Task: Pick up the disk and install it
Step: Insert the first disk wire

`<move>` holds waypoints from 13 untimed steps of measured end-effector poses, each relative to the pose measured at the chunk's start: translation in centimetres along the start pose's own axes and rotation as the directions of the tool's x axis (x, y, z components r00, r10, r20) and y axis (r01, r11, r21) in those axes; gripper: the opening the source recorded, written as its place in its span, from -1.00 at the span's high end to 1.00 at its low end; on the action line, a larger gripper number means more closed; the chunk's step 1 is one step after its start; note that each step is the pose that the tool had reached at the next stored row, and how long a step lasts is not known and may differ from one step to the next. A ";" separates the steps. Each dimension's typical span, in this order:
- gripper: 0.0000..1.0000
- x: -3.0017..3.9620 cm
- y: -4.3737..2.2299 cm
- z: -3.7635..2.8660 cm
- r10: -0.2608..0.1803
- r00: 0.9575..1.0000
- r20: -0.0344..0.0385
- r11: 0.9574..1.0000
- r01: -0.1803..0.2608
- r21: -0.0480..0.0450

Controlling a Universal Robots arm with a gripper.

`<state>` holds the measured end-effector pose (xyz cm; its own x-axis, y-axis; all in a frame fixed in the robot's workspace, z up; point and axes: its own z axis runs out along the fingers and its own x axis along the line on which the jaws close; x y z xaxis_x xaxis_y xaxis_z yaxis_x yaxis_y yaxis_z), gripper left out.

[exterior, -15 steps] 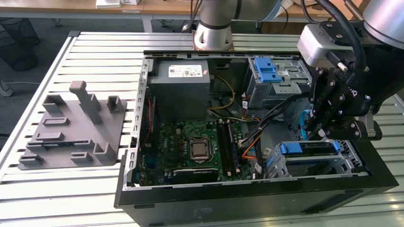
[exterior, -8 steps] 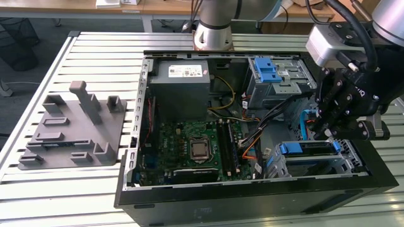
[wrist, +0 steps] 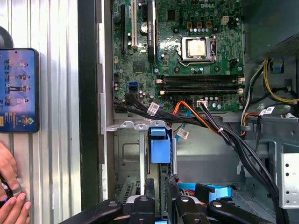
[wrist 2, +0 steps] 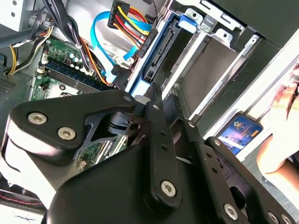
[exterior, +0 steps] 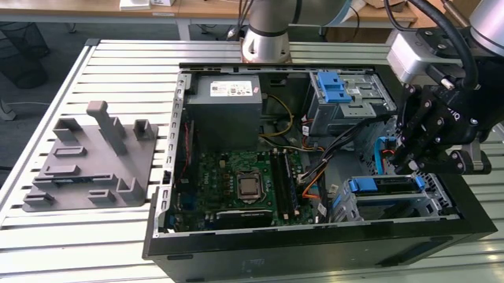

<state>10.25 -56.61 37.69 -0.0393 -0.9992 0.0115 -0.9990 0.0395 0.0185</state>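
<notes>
Black linkage hand [wrist: 160, 185] with silver screws [wrist 2: 66, 134], grey arm [exterior: 264, 42].

Counts on the table [exterior: 118, 71]
One computer case [exterior: 315, 250], one motherboard [exterior: 244, 177], one grey fixture [exterior: 87, 162], one phone [wrist: 18, 91], one gripper [exterior: 402, 162].

A hand [wrist: 8, 198] and a phone [wrist: 17, 91] are cut by the first wrist view's edge. The drive cage [exterior: 429, 206] hides most of the disk [exterior: 390, 184].

A robotics lab: an opened computer case [exterior: 315, 236] on a slatted aluminium bench [exterior: 110, 71].
</notes>
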 end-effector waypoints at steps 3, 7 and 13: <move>0.50 -0.11 -0.26 0.01 0.000 1.000 0.000 1.000 0.000 0.000; 0.50 -0.35 -0.74 0.05 0.000 1.000 0.000 1.000 0.000 0.000; 0.50 -0.71 -1.24 0.19 0.000 1.000 0.000 1.000 0.000 0.000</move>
<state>11.51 -55.95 37.47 -0.0393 -0.9992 0.0116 -0.9990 0.0395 0.0186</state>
